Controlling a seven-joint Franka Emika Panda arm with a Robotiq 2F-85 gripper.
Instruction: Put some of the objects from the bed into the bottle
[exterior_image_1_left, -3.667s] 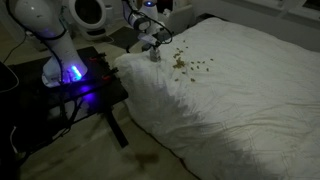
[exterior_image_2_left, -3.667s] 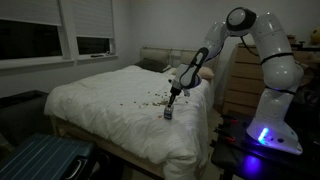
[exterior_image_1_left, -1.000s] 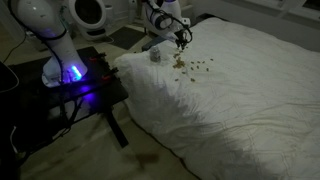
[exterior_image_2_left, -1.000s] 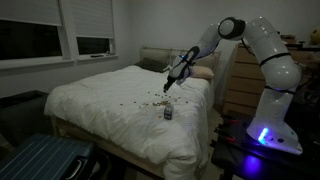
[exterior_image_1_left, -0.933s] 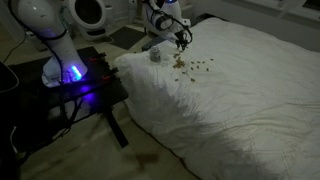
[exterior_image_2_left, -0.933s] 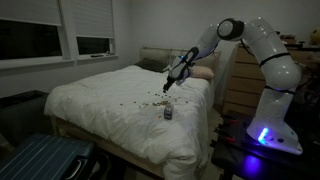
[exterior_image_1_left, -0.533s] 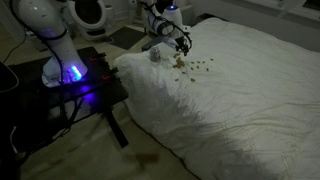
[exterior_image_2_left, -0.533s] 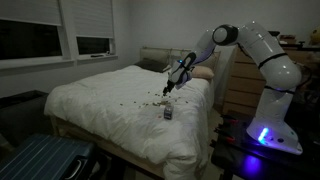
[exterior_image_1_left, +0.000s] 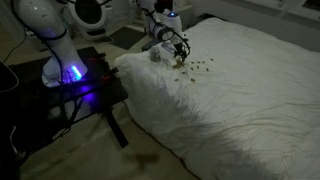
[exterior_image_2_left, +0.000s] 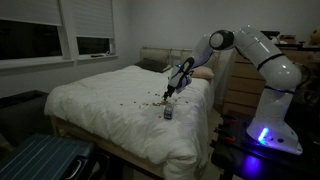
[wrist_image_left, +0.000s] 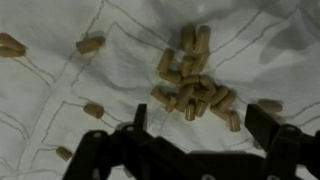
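In an exterior view my dark two-fingered gripper (exterior_image_1_left: 181, 50) hangs low over the big bed with the wrinkled white duvet (exterior_image_1_left: 250, 100). In an exterior view the small squat pale grey bottle (exterior_image_2_left: 168, 112) stands just beside me. In the wrist view my fingers (wrist_image_left: 136, 118) are spread wide, with the tiny olive-brown pellets (wrist_image_left: 190, 88) heaped just beyond them.

The white arm (exterior_image_2_left: 246, 44) rises from its base (exterior_image_2_left: 268, 134), elbow high, forearm sloping down. Its gripper (exterior_image_2_left: 168, 92) points downward, low over the bed (exterior_image_2_left: 100, 112), near the side edge closest to the base. The dark fingers (wrist_image_left: 263, 126) stand wide apart, gripping nothing.
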